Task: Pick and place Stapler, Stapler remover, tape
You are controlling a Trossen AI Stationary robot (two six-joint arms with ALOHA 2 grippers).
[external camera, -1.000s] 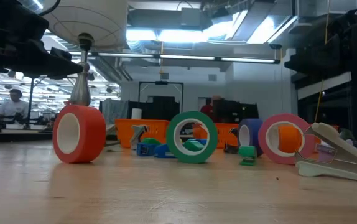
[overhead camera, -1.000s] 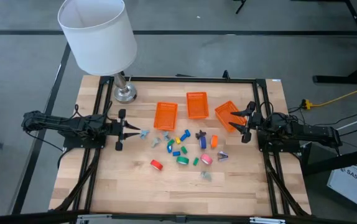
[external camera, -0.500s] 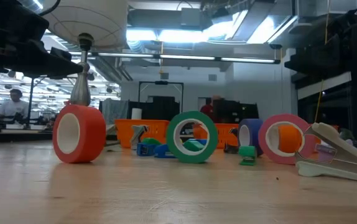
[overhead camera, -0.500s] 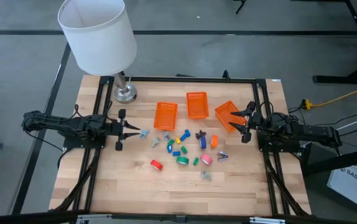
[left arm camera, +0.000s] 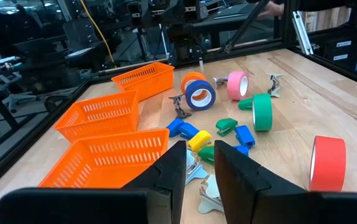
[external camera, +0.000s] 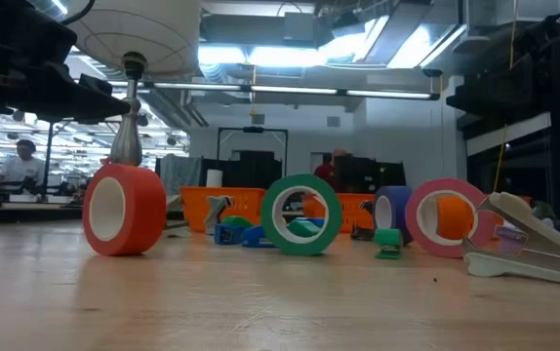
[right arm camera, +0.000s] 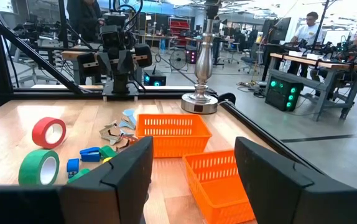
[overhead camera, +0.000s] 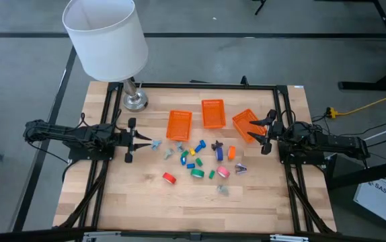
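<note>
Tape rolls stand on edge mid-table: red (overhead camera: 169, 178), green (overhead camera: 197, 173), pink (overhead camera: 223, 172), orange (overhead camera: 232, 152) and blue (overhead camera: 218, 153). Small blue, yellow and green staplers (left arm camera: 228, 130) lie among them. A dark stapler remover (left arm camera: 180, 106) and a pale piece (left arm camera: 206, 196) lie near the baskets. My left gripper (overhead camera: 144, 141) hangs level at the table's left, its fingers (left arm camera: 166, 177) narrowly apart, just short of the pale piece and above it. At the table's right, beside the right-hand basket, my right gripper (overhead camera: 263, 133) is partly open with nothing between its fingers (right arm camera: 125, 171).
Three orange baskets (overhead camera: 179, 124) (overhead camera: 212, 113) (overhead camera: 245, 124) sit in a row behind the pile. A lamp with a white shade (overhead camera: 105, 37) and metal foot (overhead camera: 135, 101) stands at the far left corner. Bare wood (overhead camera: 179, 208) lies toward the near edge.
</note>
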